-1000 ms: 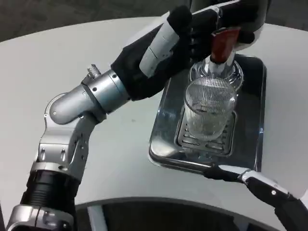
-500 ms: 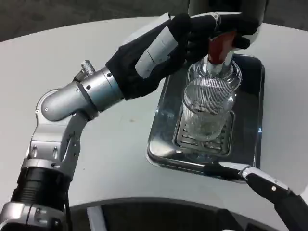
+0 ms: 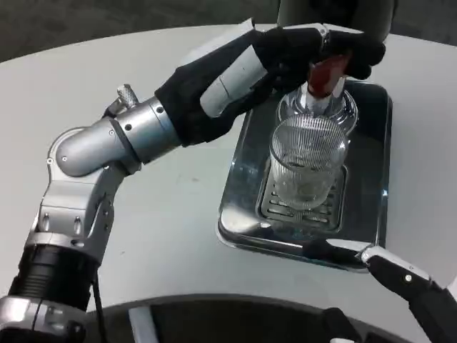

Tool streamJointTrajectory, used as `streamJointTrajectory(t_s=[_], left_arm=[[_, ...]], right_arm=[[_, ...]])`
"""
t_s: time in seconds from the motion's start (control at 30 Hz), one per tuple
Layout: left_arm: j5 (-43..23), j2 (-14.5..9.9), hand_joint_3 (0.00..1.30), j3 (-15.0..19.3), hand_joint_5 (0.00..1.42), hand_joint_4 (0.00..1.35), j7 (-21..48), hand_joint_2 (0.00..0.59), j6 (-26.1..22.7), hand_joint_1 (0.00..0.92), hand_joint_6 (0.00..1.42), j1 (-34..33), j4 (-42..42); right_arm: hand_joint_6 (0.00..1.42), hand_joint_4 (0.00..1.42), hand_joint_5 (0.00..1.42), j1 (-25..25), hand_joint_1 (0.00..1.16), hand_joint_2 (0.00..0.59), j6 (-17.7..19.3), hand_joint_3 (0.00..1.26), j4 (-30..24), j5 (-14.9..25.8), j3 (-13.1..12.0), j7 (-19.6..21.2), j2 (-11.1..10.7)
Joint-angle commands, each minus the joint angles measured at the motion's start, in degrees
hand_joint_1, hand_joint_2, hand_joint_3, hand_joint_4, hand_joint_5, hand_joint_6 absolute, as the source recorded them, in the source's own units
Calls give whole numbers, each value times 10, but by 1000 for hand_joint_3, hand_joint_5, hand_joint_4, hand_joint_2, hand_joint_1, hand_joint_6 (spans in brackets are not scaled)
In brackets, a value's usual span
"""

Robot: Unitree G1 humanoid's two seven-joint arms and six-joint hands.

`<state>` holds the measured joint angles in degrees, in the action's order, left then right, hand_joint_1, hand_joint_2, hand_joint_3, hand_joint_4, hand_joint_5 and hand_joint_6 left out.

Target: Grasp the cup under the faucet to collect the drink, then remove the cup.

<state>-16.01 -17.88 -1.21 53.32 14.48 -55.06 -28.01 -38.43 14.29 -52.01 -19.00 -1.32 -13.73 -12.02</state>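
Ribbed clear glass cup (image 3: pixel 307 168): upright on the slotted grate of a steel drip tray (image 3: pixel 375 214), directly below the faucet (image 3: pixel 316 107). Red tap handle (image 3: pixel 325 75): not yet gripped by the left hand (image 3: pixel 285 53), open fingers reaching over it. Right hand (image 3: pixel 396 275): at the tray's near edge on the white table (image 3: pixel 178 221); fingers open.
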Motion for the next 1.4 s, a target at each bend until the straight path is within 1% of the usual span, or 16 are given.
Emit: streamJointTrajectory(t_s=[0.03, 0.23, 0.7, 1.0, 1.23, 1.4], left_arm=[[31, -11, 348, -22, 249, 226, 17, 27, 15, 0, 93, 15, 6], [49, -20, 331, -34, 228, 202, 11, 29, 33, 0, 81, 25, 16], [66, -35, 330, -51, 224, 196, 3, 29, 58, 0, 75, 46, 29], [74, -41, 330, -61, 223, 193, -4, 30, 68, 0, 74, 57, 40], [92, -50, 330, -70, 223, 193, -22, 30, 91, 0, 74, 63, 39], [98, -51, 330, -75, 223, 192, -28, 30, 97, 0, 74, 64, 36]], right_arm=[[128, 273, 246, -11, 615, 455, -2, 342, -2, 1, 0, 3, 1], [128, 275, 246, -13, 615, 455, -2, 343, -3, 4, 0, 3, 2], [128, 275, 246, -8, 615, 455, -5, 343, 1, 6, 1, 6, 6], [128, 275, 246, -5, 615, 455, -9, 343, 4, 8, 3, 10, 8], [128, 275, 246, 10, 616, 454, -16, 343, 7, 11, -11, 9, 3], [128, 276, 246, 14, 621, 448, -22, 343, 7, 13, -12, 9, 4]])
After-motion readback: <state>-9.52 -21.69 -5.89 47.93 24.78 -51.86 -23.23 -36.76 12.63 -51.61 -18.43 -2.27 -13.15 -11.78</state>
